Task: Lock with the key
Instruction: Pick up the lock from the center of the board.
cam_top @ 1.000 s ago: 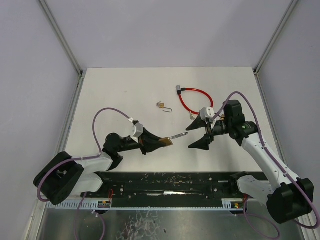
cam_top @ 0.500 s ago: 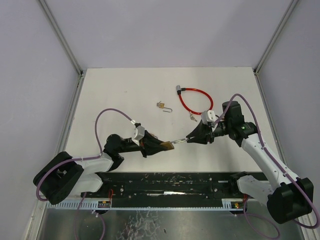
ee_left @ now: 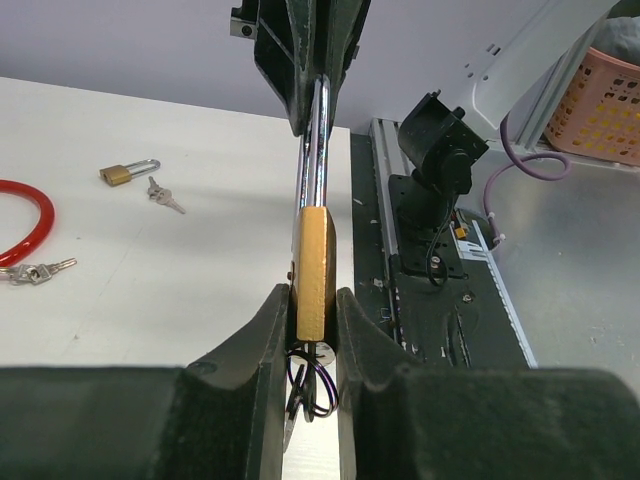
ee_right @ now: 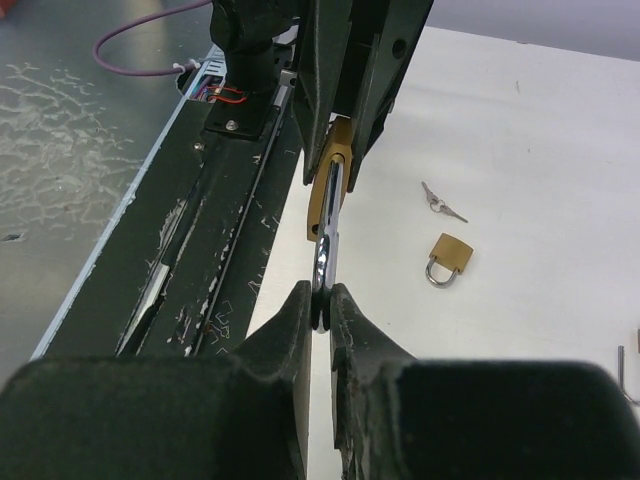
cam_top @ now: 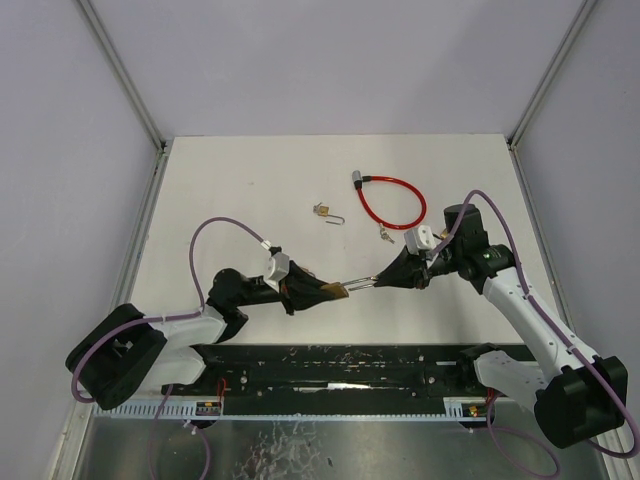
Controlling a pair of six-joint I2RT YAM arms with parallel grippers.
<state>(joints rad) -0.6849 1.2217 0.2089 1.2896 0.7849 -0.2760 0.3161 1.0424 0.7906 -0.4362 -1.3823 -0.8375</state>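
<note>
A brass padlock (cam_top: 337, 291) with a long chrome shackle (cam_top: 360, 284) hangs between my two arms above the table. My left gripper (cam_top: 325, 290) is shut on the padlock body (ee_left: 313, 270). A key on a dark ring (ee_left: 312, 375) sits at the body's bottom end, between the left fingers (ee_left: 262, 335). My right gripper (cam_top: 378, 281) is shut on the far end of the shackle (ee_right: 328, 240). In the right wrist view the right gripper (ee_right: 322, 300) pinches the chrome bar, with the brass body (ee_right: 325, 195) beyond it.
On the table lie a small brass padlock (cam_top: 323, 210), a red cable lock (cam_top: 392, 200) and loose keys (cam_top: 385, 235). The black base rail (cam_top: 340, 365) runs along the near edge. A pink basket (ee_left: 610, 95) stands off the table.
My right gripper closed on the shackle tip. The left gripper kept its hold and shifted slightly.
</note>
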